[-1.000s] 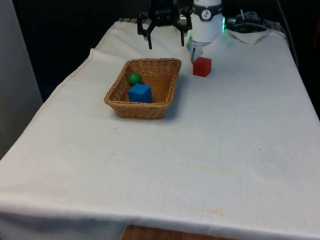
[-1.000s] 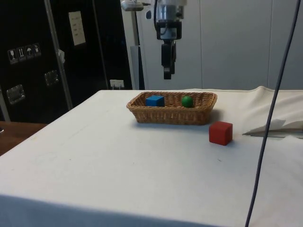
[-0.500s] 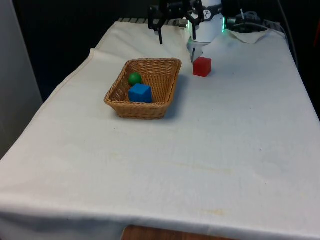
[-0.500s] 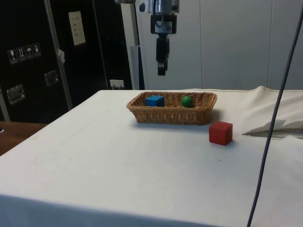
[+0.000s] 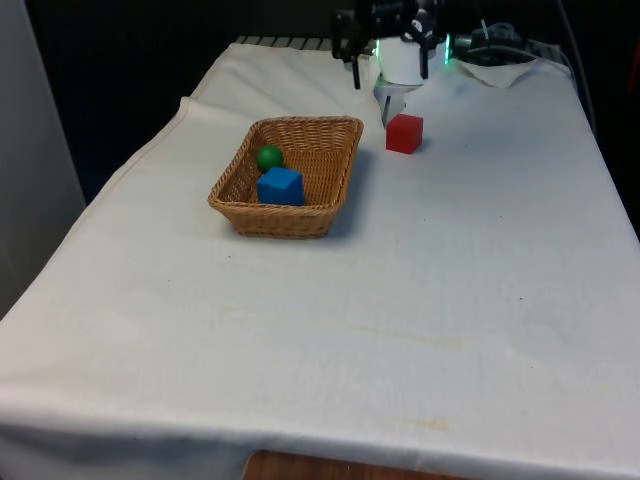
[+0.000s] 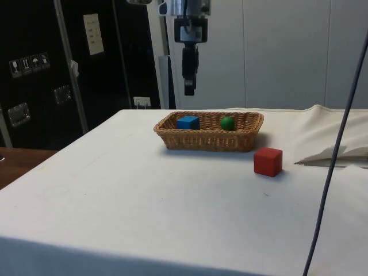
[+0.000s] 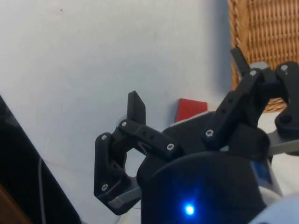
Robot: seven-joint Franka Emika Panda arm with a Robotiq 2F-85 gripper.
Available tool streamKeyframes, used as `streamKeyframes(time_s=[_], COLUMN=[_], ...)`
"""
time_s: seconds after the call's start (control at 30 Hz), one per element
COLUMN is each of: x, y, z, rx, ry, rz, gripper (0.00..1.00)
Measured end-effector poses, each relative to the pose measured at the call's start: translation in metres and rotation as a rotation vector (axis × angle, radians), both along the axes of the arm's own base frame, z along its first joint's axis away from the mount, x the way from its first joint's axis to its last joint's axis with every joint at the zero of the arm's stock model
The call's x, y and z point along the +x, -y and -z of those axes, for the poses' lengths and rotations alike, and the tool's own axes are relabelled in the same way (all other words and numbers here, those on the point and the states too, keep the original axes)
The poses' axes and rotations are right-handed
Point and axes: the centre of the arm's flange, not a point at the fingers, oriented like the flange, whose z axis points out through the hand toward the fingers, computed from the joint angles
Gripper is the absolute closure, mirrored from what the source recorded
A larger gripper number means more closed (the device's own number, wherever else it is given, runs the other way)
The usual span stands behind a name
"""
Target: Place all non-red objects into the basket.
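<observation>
**Basket loaded, jaws empty**

The gripper (image 5: 388,52) hangs at the front view's top centre, jaws spread wide, holding nothing. The basket (image 5: 330,190), left of centre, holds the blue cube (image 5: 280,186) and green ball (image 5: 269,157). The red cube (image 5: 404,133) sits on the counter (image 5: 420,300) beside it.

A shallow wicker basket (image 5: 300,215) lies toward the table's far end, holding a green ball (image 5: 269,157) and, just nearer, a blue cube (image 5: 280,186). A red cube (image 5: 404,133) sits on the cloth just beyond the basket's far corner on the front view's right, apart from it.
</observation>
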Motion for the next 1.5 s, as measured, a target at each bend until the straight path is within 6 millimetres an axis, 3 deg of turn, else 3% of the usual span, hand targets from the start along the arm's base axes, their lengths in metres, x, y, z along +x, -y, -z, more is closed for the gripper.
streamKeyframes(time_s=[0.2, 0.43, 1.5], x=[0.001, 0.002, 0.014], y=[-0.021, -0.028, -0.038], z=[-0.001, 0.0, 0.014], rx=[0.0, 0.0, -0.007], ry=[-0.003, -0.007, -0.045], rz=[-0.003, 0.018, 0.179], gripper=[0.0, 0.0, 0.0])
